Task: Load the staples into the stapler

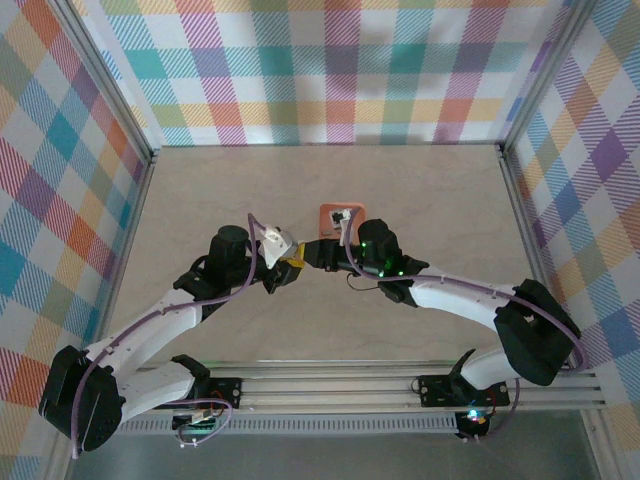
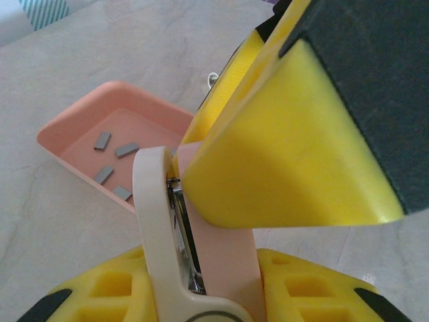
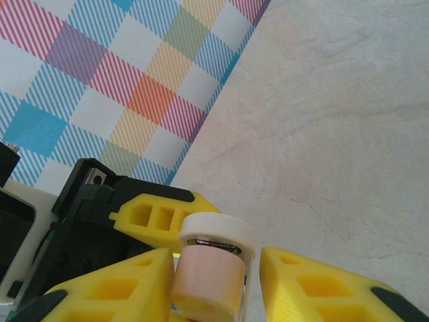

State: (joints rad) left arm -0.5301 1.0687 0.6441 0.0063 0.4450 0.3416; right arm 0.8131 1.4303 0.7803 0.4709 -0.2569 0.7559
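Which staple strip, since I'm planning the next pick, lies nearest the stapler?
The lowest strip in the left wrist view, beside the tray's near wall; the other three lie farther off.

Stapler (image 2: 221,258): smooth plastic, with a pale pink body and a cream top arm that has a soft sheen; between them runs a bright, shiny metal channel. Staples (image 2: 125,149): small grey metal strips, dull rather than gleaming. Tray (image 2: 114,90): smooth, matt salmon-orange plastic. Fingers (image 2: 342,282): matt yellow plastic with moulded hollows, backed by black plastic with a fine grain. Table (image 2: 53,228): a smooth pale surface with faint marble-like veining and a slight gloss. Walls (image 3: 100,67): flat, matt, plaid-printed.
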